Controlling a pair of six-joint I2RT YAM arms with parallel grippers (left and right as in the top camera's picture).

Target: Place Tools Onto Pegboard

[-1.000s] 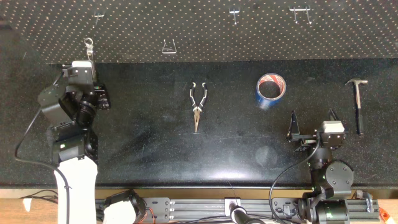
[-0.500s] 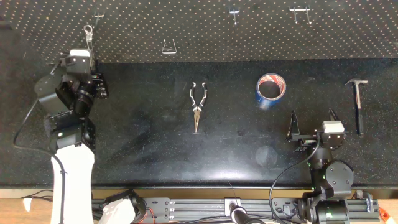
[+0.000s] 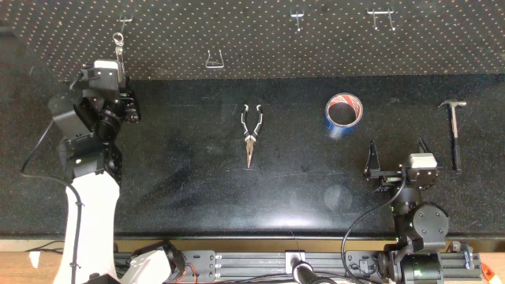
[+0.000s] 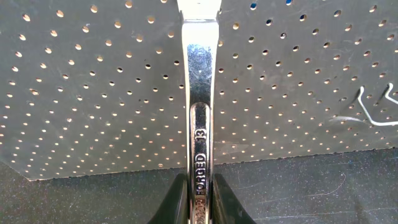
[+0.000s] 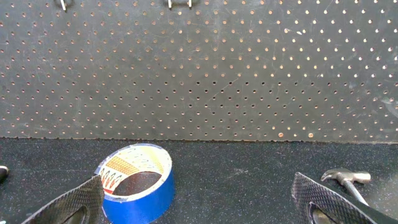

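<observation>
While the left gripper (image 4: 199, 204) is clenched on the wrench (image 4: 199, 81), the shaft runs straight out beyond its fingertips, in front of the pegboard (image 4: 93, 93). Right gripper (image 5: 198, 190) is released, with tape (image 5: 137, 180) and hammer (image 5: 345, 177) lying just ahead of it.

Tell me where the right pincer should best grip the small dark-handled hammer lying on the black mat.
Probably mid-handle on the small metal-headed hammer, coming straight down from above. It lies flat on the black mat, head toward the perforated pegboard, so the open right pincer could straddle its slim dark handle across the width.
</observation>
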